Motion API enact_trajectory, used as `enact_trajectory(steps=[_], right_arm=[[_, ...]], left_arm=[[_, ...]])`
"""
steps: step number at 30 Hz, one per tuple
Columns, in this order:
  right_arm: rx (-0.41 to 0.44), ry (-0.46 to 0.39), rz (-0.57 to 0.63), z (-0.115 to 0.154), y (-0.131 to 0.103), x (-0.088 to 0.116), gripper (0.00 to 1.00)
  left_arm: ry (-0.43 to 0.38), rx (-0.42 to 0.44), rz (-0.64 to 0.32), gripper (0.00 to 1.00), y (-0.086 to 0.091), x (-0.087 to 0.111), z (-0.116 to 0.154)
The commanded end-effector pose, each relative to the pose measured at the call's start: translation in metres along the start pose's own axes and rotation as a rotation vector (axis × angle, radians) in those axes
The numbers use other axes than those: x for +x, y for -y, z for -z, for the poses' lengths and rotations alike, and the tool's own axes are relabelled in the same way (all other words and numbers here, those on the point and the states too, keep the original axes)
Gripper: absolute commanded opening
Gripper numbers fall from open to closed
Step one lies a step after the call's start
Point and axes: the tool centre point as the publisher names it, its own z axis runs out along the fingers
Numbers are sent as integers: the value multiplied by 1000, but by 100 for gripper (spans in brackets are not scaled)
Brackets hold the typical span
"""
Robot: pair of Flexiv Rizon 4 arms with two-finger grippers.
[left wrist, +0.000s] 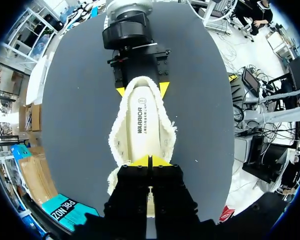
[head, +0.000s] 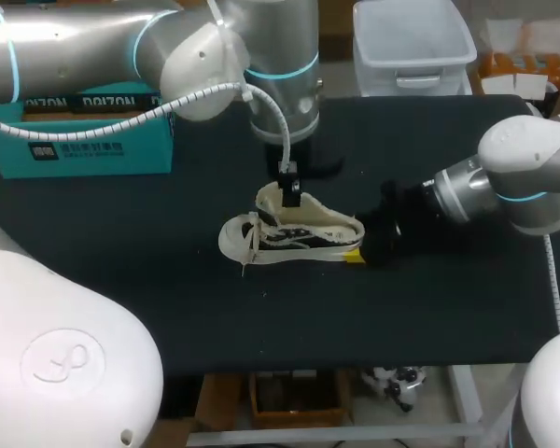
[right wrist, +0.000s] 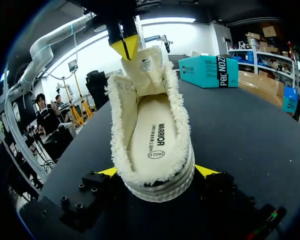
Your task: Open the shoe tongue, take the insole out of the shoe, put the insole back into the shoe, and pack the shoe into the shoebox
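The teal shoebox [head: 84,149] sits at the table's [head: 401,308] 10 o'clock corner — its inside cannot be seen. The shoe [head: 289,233] lies mid-table, toe toward 9 o'clock, with the insole [left wrist: 142,127] flat inside it. The left gripper [left wrist: 149,161], at the shoe's 12 o'clock, is pinched on the lifted tongue [right wrist: 147,65]. The right gripper [right wrist: 157,171], at 3 o'clock, clamps the heel from both sides.

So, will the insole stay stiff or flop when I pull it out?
Probably floppy: the insole looks thin and lies flat inside the shoe, so it may bend if lifted by one end. Likely light too. The fuzzy lining around its edges could drag on it.
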Motion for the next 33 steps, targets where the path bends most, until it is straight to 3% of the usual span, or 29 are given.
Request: enact_trajectory(steps=[1,10,15,26,33], right_arm=[[-5,-3,0,-7,12,-3,0],[-5,-3,0,-7,12,-3,0],[-5,-3,0,-7,12,-3,0],[-5,-3,0,-7,12,-3,0],[-5,-3,0,-7,12,-3,0]], left_arm=[[-11,31,-27,0,2,-2,-19],[-28,24,-80,0,12,-4,-45],[-79,4,-93,0,14,-6,-61],[-187,-8,-96,0,9,-1,-79],[-196,-28,-117,0,7,10,-86]])
